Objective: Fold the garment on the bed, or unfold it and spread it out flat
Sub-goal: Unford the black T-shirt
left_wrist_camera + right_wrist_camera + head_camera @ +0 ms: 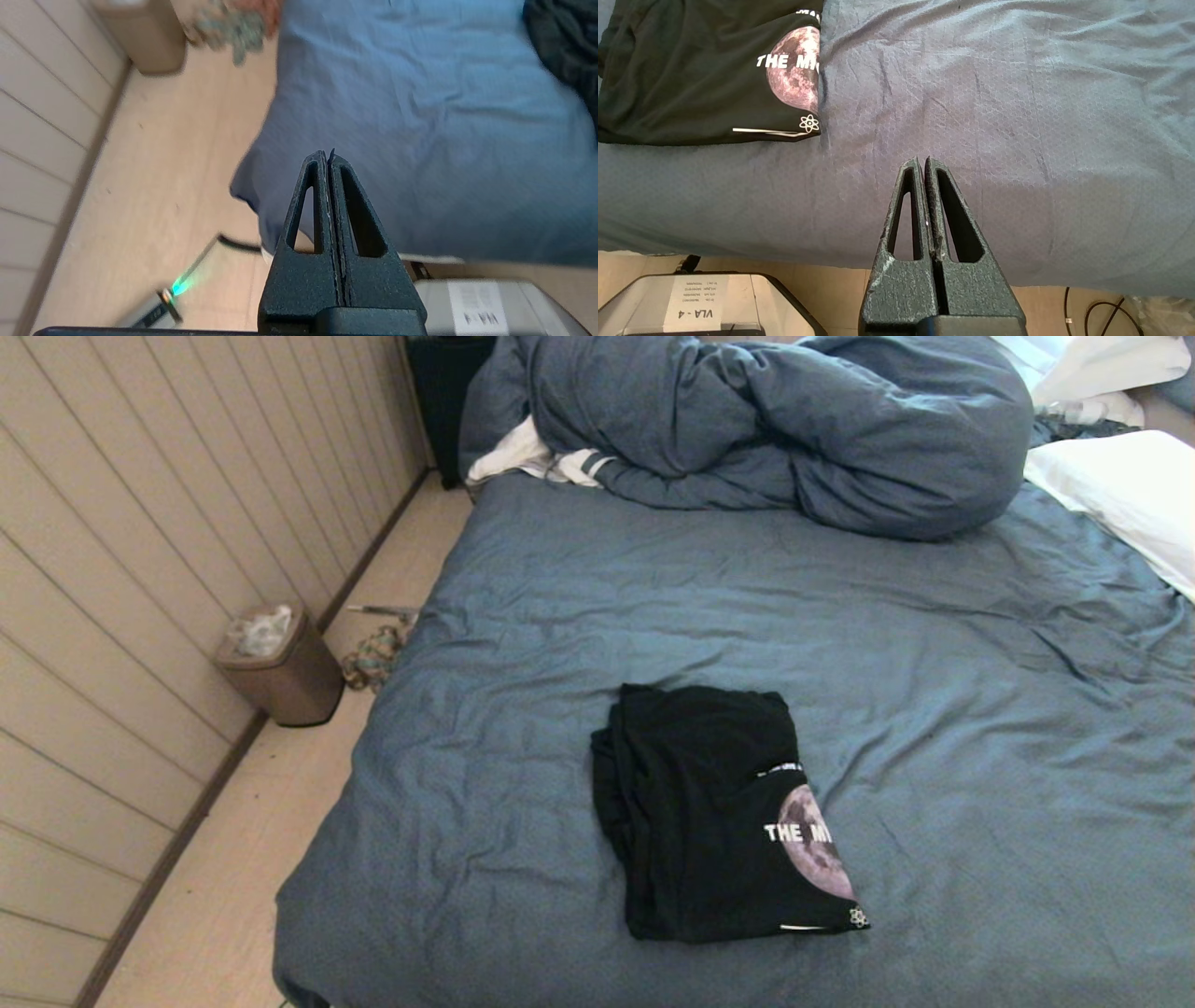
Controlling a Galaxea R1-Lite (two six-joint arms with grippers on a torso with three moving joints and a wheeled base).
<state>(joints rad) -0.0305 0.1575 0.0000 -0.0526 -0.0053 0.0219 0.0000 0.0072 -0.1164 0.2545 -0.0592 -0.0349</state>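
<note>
Black T-shirt (714, 817) lies folded near bed (934, 691) front edge; left gripper (327, 156) and right gripper (923, 163) both clenched empty, so release jaws, then pinch 2 top-layer corners to unfold.

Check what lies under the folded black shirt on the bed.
The garment rests directly on the bed, on its wrinkled blue sheet. Anything beneath the folded layers is covered. Both grippers are shut, away from it.
</note>
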